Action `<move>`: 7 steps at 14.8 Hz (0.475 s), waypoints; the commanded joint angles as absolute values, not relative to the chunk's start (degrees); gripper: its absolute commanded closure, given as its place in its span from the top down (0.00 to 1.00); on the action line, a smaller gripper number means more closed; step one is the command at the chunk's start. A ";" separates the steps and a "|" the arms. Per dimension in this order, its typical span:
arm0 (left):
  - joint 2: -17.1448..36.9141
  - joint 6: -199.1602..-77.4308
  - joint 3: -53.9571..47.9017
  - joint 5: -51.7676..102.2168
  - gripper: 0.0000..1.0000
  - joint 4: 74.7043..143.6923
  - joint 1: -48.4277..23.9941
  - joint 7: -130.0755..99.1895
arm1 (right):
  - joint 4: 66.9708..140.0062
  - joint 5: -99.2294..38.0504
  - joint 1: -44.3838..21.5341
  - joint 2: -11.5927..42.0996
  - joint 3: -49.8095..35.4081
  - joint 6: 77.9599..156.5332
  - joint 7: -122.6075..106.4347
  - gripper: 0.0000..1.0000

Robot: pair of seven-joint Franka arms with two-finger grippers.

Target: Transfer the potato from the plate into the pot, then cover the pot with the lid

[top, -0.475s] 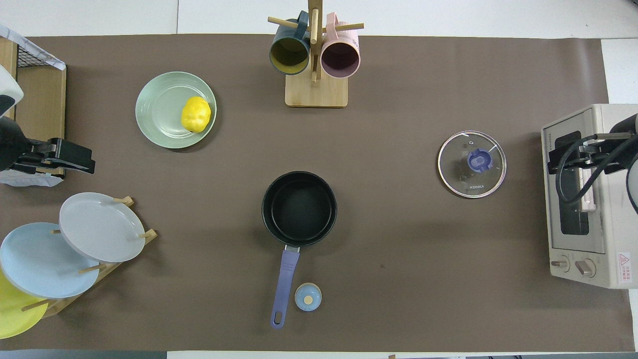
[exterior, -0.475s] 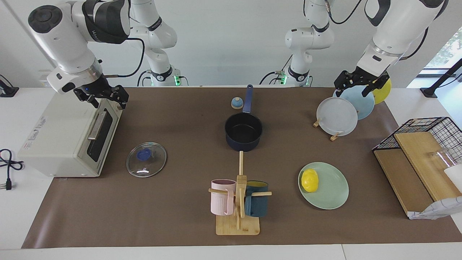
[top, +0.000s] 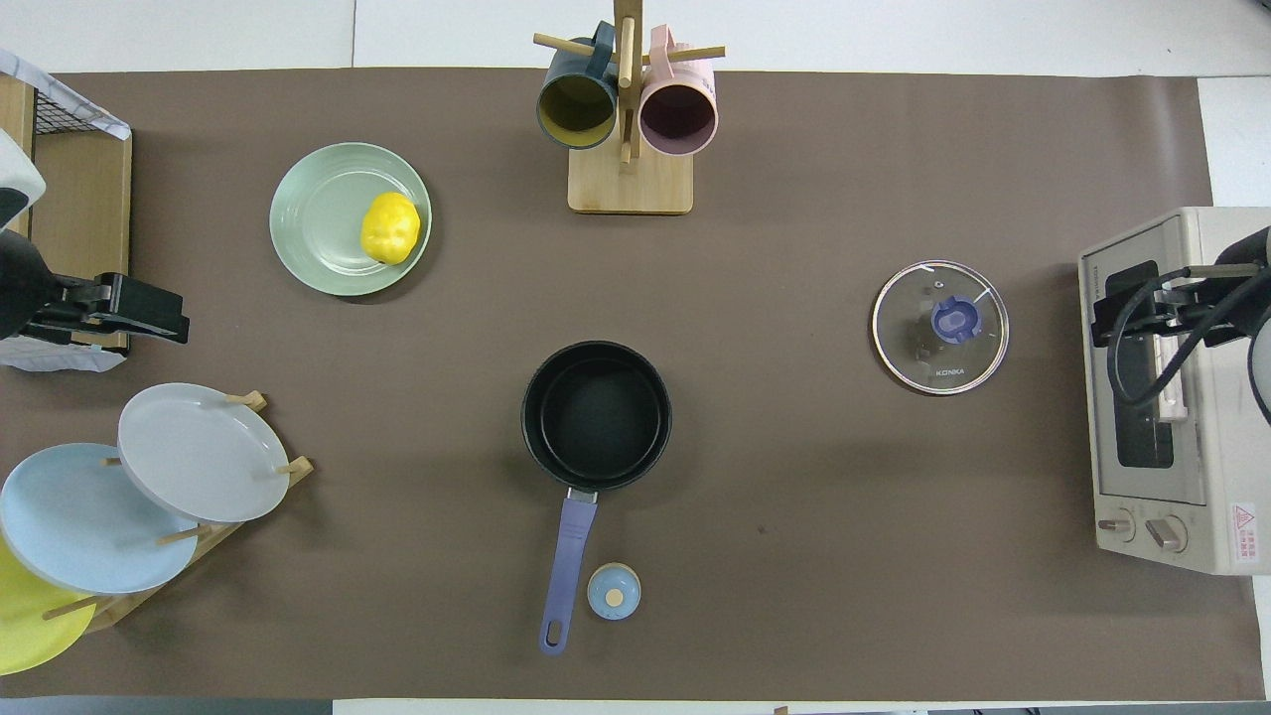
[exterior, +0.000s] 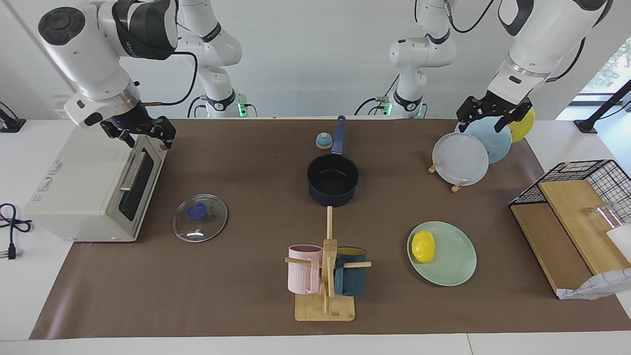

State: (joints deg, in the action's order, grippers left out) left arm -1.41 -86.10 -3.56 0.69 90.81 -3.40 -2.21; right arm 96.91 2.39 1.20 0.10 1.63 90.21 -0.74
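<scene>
The yellow potato [exterior: 423,246] [top: 389,227] lies on the mint-green plate [exterior: 453,259] [top: 318,218], toward the left arm's end of the table. Mid-table sits the navy pot [exterior: 333,178] [top: 596,415], empty, its handle pointing toward the robots. The glass lid [exterior: 200,217] [top: 940,327] lies flat in front of the toaster oven. My left gripper [exterior: 485,121] [top: 139,313] hangs open near the upright plates, holding nothing. My right gripper [exterior: 148,137] [top: 1127,318] hovers open over the toaster oven's top front edge, also empty.
A toaster oven [exterior: 84,187] stands at the right arm's end. A rack of grey, light blue and yellow plates [exterior: 461,159] and a wire basket with wooden boards [exterior: 572,197] fill the left arm's end. A mug tree [exterior: 325,276] stands farthest out; a small bell [exterior: 323,141] sits beside the pot's handle.
</scene>
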 commanded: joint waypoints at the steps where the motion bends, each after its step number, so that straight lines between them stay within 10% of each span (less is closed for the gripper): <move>1: -1.58 -87.36 -3.95 0.70 1.00 90.88 -2.81 -2.55 | 96.50 1.05 1.93 0.09 1.32 89.74 -0.18 1.00; 7: 7.26 -89.73 -4.22 2.28 1.00 85.46 -3.69 -2.64 | 96.50 1.05 1.93 0.09 1.32 89.74 -0.18 1.00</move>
